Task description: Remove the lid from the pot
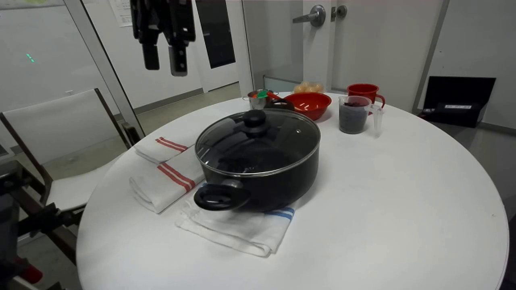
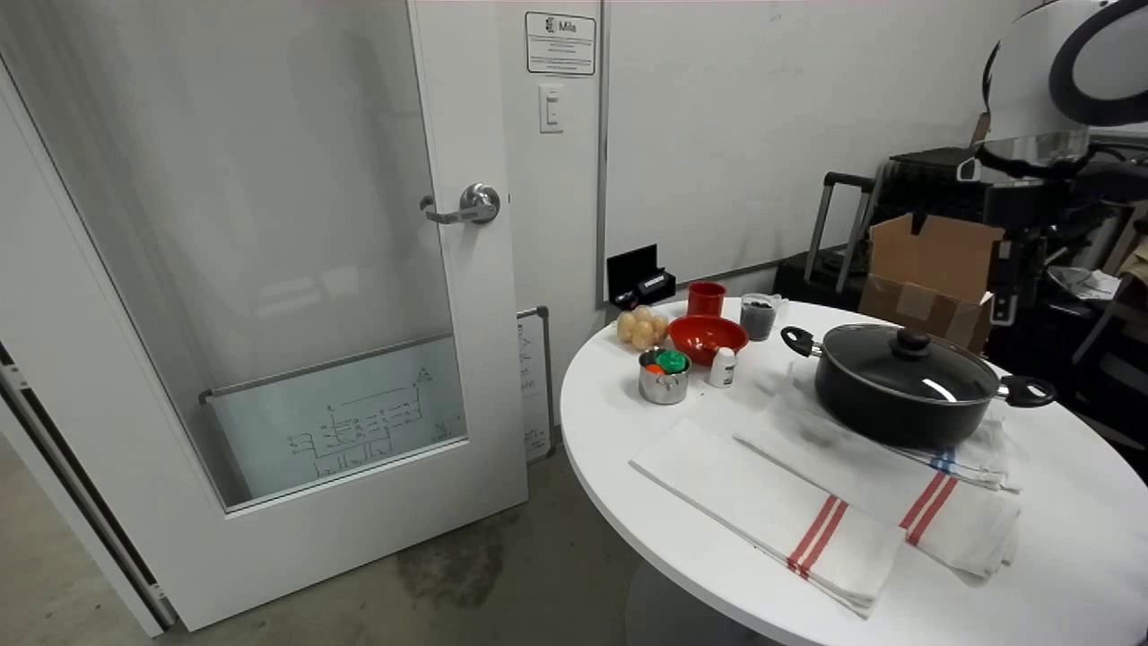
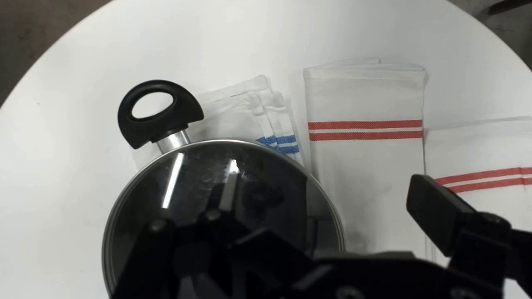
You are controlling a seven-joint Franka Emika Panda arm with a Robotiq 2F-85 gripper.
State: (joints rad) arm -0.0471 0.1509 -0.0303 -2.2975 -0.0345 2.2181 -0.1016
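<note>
Two fingers (image 3: 432,214) of the pincer (image 1: 164,63) stand wide apart in the wrist view, above the round white surface (image 1: 383,221). Below them, well apart, the glass lid (image 1: 282,149) sits flat on the black pot (image 1: 278,189), covering its whole mouth. The pot rests at least partly on a folded blue-striped cloth (image 1: 246,231). Beside it lies a red-striped cloth (image 1: 171,187), and next to that a second red-striped cloth (image 1: 164,149), both white and folded. Beyond the pot, in both exterior views, come a metal cup (image 1: 256,103) with green and orange contents (image 2: 670,362), a red bowl (image 1: 319,114), a clear measuring cup (image 1: 377,117) with dark contents (image 1: 352,121) and a red mug (image 1: 365,93). Pale round things (image 2: 642,328) sit near the surface's edge, and in an exterior view a small white bottle (image 2: 723,369) stands by the red bowl. Farther off is a door (image 2: 489,377) with a lever handle (image 2: 475,208).
</note>
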